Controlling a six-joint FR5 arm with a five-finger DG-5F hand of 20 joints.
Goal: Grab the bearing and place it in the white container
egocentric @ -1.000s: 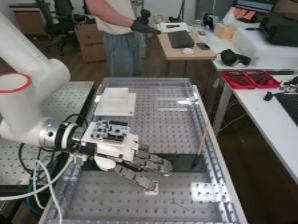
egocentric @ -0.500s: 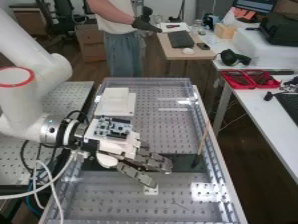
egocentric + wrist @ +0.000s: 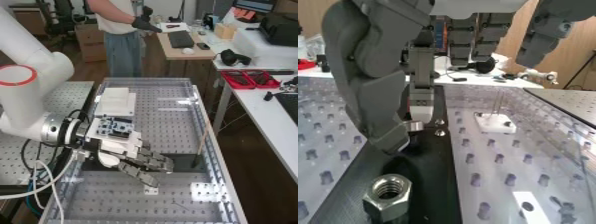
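My fingers (image 3: 422,65) hang apart over the black strip (image 3: 439,167), and a lopsided pinch, thumb arriving before the others, could knock the bearing (image 3: 415,126) off it.

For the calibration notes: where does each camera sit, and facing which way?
High view: above the bench's near end, slanting down along it; arm and hand enter from the left.
Wrist view: on the arm's wrist, looking past the fingers along the black strip toward a white table.
Shared: hand, strip, bench, table.
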